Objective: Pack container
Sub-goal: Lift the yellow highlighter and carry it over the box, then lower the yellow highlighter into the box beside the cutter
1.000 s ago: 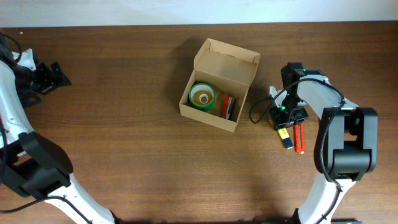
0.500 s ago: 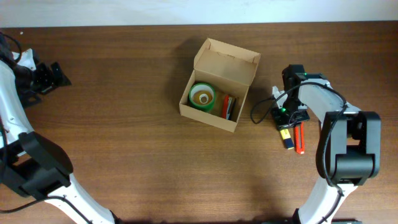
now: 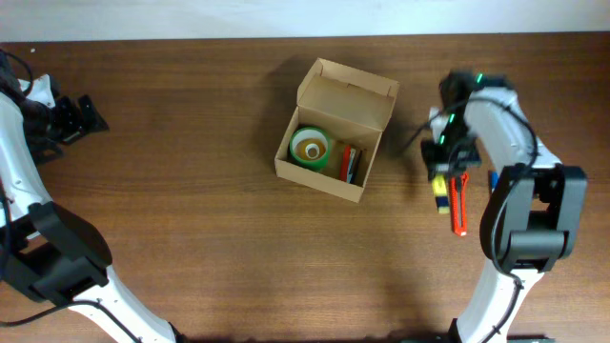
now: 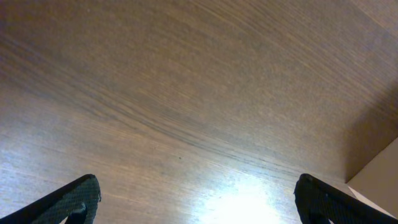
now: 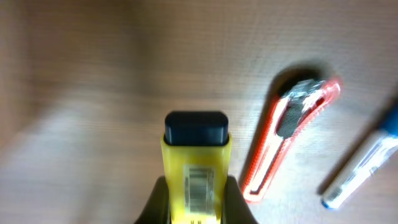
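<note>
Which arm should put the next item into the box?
Right. The right fingers grip the yellow marker close beside the open container, on its right. The left fingers hang open and empty over the table at its far left edge.

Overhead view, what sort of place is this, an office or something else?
Likely a robot test bench, not an office: a left arm and a right arm flank a bare wooden table, an open cardboard box holds a tape roll, and the right tool grips a yellow marker.
</note>
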